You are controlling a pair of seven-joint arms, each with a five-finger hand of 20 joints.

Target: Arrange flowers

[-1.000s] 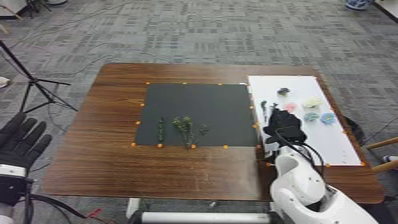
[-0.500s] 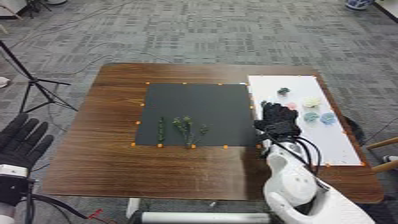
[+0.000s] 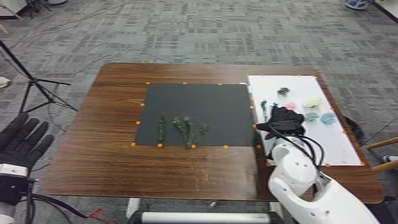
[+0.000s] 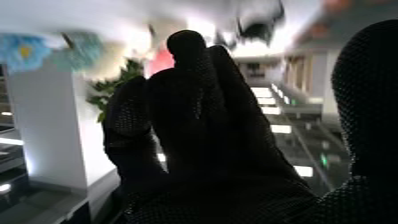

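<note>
Bench [image 3: 160,175], head view: green stems [image 3: 187,131] lie on dark mat [image 3: 195,100], toward its near edge; blue flower [image 3: 328,118], teal flower [image 3: 311,117], cream flower [image 3: 312,102], pink flower [image 3: 290,106] sit on white sheet [image 3: 320,145] at right; right robot hand [image 3: 286,122] is over sheet, near pink flower; left robot hand [image 3: 19,142] is beside bench, open, empty. Right wrist view: right robot hand [image 4: 222,190] is partly closed, fingers curled, thumb apart, gripping nothing; blue, teal flowers are beyond fingers
</note>
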